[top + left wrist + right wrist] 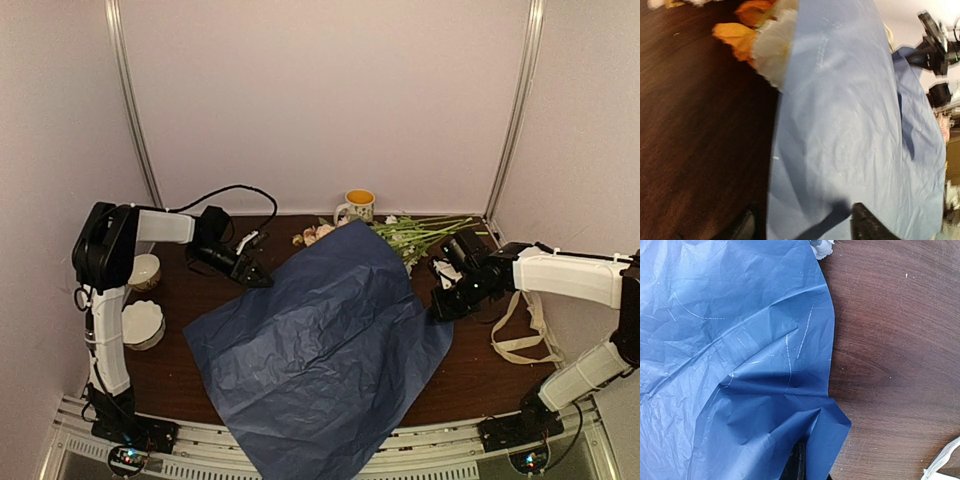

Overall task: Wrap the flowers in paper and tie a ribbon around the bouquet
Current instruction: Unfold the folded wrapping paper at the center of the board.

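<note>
Item 1, paper: blue creased sheet lying diagonally on the dark table, near corner hanging over the front edge.

Item 2, right gripper: forearm reaches left, low over the table; jaws clenched, pinching the paper's right corner, with creases running to the tip.

Item 3, left gripper: arm upright, bent at the elbow, forearm angled down to the right; 2 fingers spread apart, straddling the paper's left edge, contact unclear.

Item 4, flowers: at the paper's far corner, partly under it, stems pointing right.

Item 5, ribbon: looped at the right, well apart from the paper.
</note>
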Robot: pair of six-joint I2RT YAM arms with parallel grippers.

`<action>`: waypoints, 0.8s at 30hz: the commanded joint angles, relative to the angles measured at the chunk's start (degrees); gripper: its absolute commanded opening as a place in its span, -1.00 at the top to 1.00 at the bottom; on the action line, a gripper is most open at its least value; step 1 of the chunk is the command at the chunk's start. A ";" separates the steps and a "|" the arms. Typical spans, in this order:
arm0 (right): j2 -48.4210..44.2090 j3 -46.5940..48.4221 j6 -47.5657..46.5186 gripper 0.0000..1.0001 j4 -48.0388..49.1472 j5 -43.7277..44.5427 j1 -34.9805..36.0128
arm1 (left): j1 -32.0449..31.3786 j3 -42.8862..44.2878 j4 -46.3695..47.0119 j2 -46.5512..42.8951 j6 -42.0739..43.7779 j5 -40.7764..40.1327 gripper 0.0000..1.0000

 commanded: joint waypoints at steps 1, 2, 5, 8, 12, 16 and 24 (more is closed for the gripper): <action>-0.96 1.20 0.07 1.00 0.58 0.39 -0.22 | -0.74 -1.35 -1.10 -0.70 4.12 2.45 -0.17; -1.17 1.20 0.10 1.00 0.52 0.37 -0.23 | -0.74 -1.72 -1.15 -0.64 4.18 2.28 -0.15; -1.75 1.25 0.00 1.00 0.39 0.52 -0.23 | -0.82 -2.75 -1.18 -0.78 4.66 3.23 -0.04; -2.00 1.43 -0.03 1.00 0.15 0.69 -0.23 | -0.83 -3.17 -1.13 -1.16 4.75 3.43 0.36; -2.72 1.87 -0.12 1.00 -0.34 0.70 -0.23 | -0.78 -4.14 0.43 -2.32 3.23 2.69 1.00; -3.89 2.25 -0.30 1.00 -0.97 0.38 -0.16 | -0.55 -7.95 6.97 -6.76 -3.77 -6.28 1.00; -4.21 4.25 0.25 1.00 0.88 -10.02 1.79 | 0.43 -14.59 8.73 -20.88 -18.34 -36.46 1.00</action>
